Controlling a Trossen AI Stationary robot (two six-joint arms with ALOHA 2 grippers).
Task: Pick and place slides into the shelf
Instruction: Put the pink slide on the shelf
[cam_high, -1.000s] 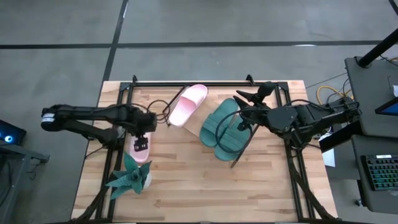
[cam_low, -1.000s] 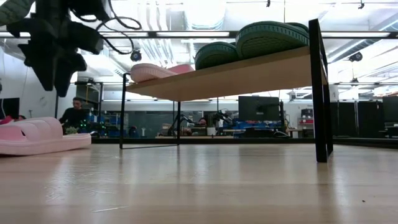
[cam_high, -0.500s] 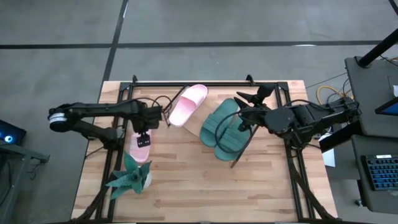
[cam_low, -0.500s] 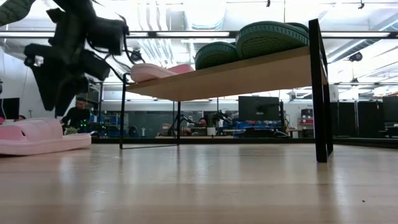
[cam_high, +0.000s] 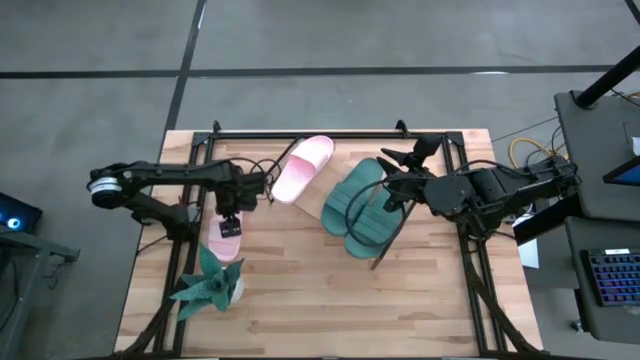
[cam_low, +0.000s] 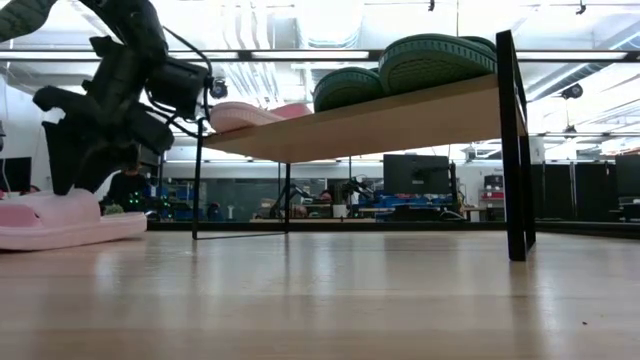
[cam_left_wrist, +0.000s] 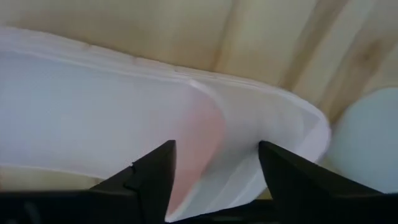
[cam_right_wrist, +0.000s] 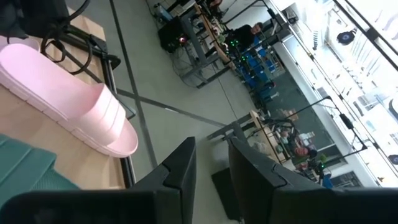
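One pale pink slide (cam_high: 226, 238) lies sole-down on the tabletop; it also shows in the low view (cam_low: 60, 220) and fills the left wrist view (cam_left_wrist: 93, 118). My left gripper (cam_high: 233, 203) (cam_low: 70, 170) (cam_left_wrist: 216, 146) is open, fingers pointing down close above that slide; I cannot tell whether it touches. The other pink slide (cam_high: 305, 165) (cam_right_wrist: 68, 93) and two dark green slides (cam_high: 360, 205) (cam_low: 430, 55) rest on the shelf board (cam_low: 400, 120). My right gripper (cam_high: 395, 170) (cam_right_wrist: 211, 149) waits above the green slides' far end, open by a narrow gap, holding nothing.
A green leafy toy plant (cam_high: 210, 280) stands just near of the pink slide on the table. The shelf's black wire legs (cam_low: 515, 150) stand on the tabletop. Bare wood lies along the near half of the table (cam_high: 330, 300). A person sits in the room behind (cam_low: 125, 185).
My left gripper has come down toward the pink slide on the table and shifted slightly toward the table's right, its arm swinging in with it. The slides, the shelf and my right arm have stayed put.
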